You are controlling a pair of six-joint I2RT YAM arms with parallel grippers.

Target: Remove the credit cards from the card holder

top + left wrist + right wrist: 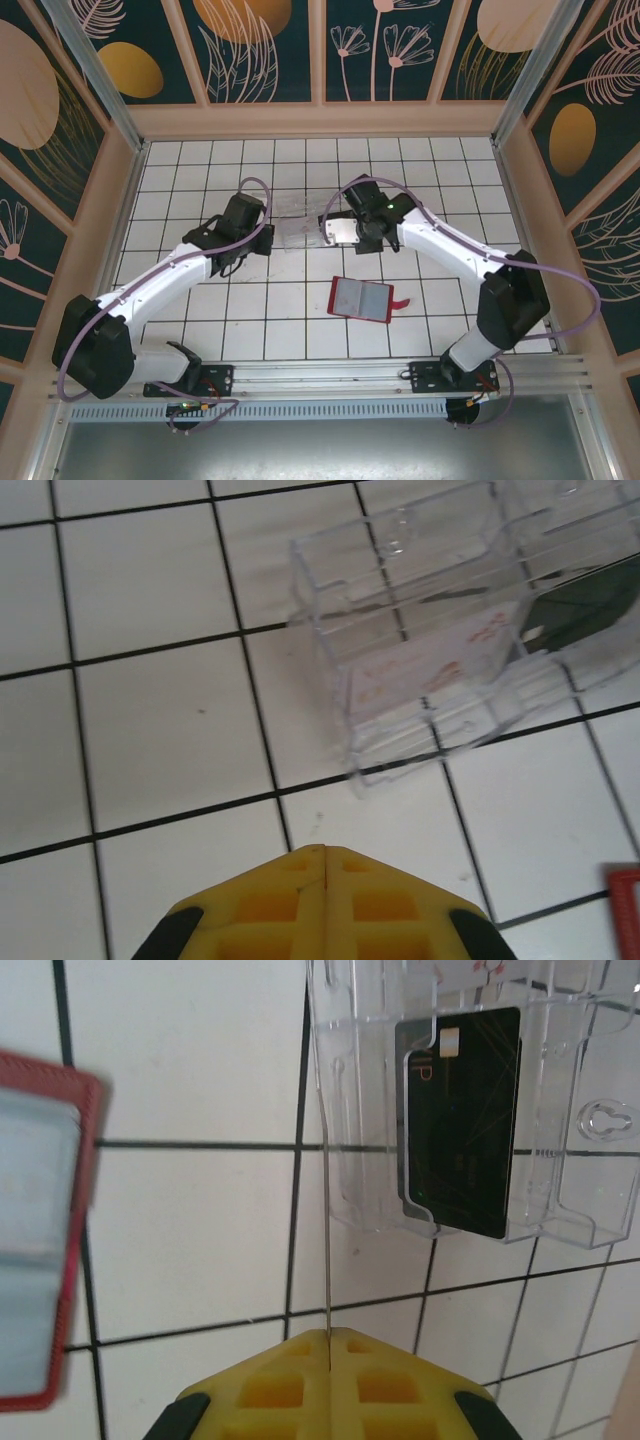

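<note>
1. From above I see the card holder (361,299) lying open on the counter (200,170), grey-blue inside up. Its long axis runs roughly left to right with a slight tilt, and its red tab (401,301) points right
2. The credit cards (462,1120) I can make out are dark and sit in a clear tray (560,1190). In the right wrist view their long axis runs up the picture, straight away from the fingertips, with the pale mark at the far end
3. In the left wrist view a dark card shows at the tray's right end, beside a pale sheet (430,665) with red print
4. The tray lies between the two arm ends. The card holder lies apart from it, nearer the bases, on the right arm's side
5. The right fingers (270,1390) are pressed together over the tile just short of the tray, with the card holder off to their left. A hair-thin line rises from their seam to the tray wall; I cannot tell what it is
6. The left fingers (265,910) are closed tight with nothing between them, over bare tile, the tray ahead and to their right
</note>
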